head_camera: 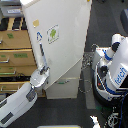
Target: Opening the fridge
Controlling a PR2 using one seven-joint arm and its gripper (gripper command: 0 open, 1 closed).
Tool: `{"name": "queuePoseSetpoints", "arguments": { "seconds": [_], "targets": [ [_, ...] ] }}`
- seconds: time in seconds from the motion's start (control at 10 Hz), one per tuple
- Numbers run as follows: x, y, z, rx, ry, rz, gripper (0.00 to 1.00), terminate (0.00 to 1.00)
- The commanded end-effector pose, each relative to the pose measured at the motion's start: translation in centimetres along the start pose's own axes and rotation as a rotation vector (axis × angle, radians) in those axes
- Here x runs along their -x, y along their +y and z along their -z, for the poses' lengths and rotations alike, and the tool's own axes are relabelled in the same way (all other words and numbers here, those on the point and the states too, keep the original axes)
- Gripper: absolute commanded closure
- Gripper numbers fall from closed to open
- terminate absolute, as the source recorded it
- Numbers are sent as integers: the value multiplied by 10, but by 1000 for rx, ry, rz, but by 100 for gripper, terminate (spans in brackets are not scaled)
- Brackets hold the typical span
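The fridge [65,30] is tall and white and fills the middle of the exterior view. A small green-logo sticker [52,34] sits on its large upper door. The door looks slanted, as if swung out a little. A slim silver handle [42,52] runs down the door's edge on the exterior view's left. My gripper [43,70] comes up from the bottom left on a white arm [20,97] and is closed around the handle's lower end. Below the door, a lower drawer [66,82] with a curved handle shows.
A tan wooden drawer cabinet [15,52] stands right behind my arm on the exterior view's left, with dark shelves [12,22] above it. A white-and-blue robot body [114,67] with cables stands close on the right. Dark floor [65,110] lies in front.
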Motion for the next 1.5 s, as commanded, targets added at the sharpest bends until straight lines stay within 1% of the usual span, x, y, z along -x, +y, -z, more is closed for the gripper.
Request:
{"name": "queuePoseSetpoints", "arguments": {
  "seconds": [0.1,0.2,0.3,0.4,0.5,0.6,0.7,0.8,0.9,1.0,1.1,1.2,1.3,1.5],
  "targets": [
    [101,-403,-265,485,-157,704,100,0],
    [131,-451,-269,606,-146,921,100,0],
    [137,-446,-258,611,-147,981,100,0],
    [178,-424,-213,661,-110,1120,100,0],
    [202,-428,-209,689,-97,1152,100,0],
    [230,-445,-218,741,-115,1190,100,0],
    [248,-438,-214,738,-115,1214,100,0],
    [255,-423,-211,699,-119,1213,100,0],
    [258,-337,-194,527,-101,1169,0,0],
    [266,-278,-184,429,-60,1165,0,0],
    [268,-181,-157,191,0,1078,0,0],
    [253,-154,-140,138,30,1018,0,0],
    [231,-136,-120,126,35,975,0,0],
    [127,-81,-21,138,85,819,0,0]
  ]
}}
